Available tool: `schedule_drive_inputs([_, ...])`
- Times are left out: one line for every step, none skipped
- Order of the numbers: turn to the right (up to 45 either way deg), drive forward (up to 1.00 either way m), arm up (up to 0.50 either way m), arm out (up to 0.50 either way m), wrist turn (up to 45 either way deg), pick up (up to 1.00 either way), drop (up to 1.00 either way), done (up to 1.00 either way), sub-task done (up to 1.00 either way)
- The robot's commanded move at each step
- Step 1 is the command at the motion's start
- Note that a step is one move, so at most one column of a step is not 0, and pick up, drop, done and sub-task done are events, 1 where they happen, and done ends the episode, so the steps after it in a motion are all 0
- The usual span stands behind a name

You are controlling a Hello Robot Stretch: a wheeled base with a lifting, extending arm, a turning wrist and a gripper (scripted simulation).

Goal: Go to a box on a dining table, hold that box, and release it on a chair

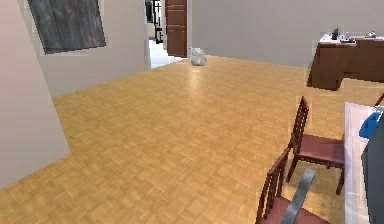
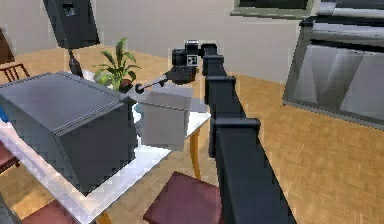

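Arm [image 2: 235,140] reaches out above the bench [image 2: 150,158]. The jaws sit near the top of a pale grey box [image 2: 165,122] standing on the bench beside a bigger dark box [image 2: 70,120]. Cannot tell if the jaws grip anything. Several chairs [image 2: 185,200] at the bench edge, plant [image 2: 118,65] behind.

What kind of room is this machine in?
Most likely the dining area of a house. A pale dining table has dark wooden chairs drawn up to it, the floor is wood parquet, and a potted plant stands just beyond the table.
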Motion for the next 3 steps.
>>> schedule_drive_inputs([0.0, 0.00, 0.00, 0.00, 42.0, 0.00, 0.00, 0.00, 0.00])
schedule_drive_inputs([0.0, 0.00, -0.10, 0.00, 0.0, 0.00, 0.00, 0.00, 0.00])
schedule_drive_inputs([0.0, 0.00, 0.00, 0.00, 0.0, 1.00, 0.00, 0.00, 0.00])
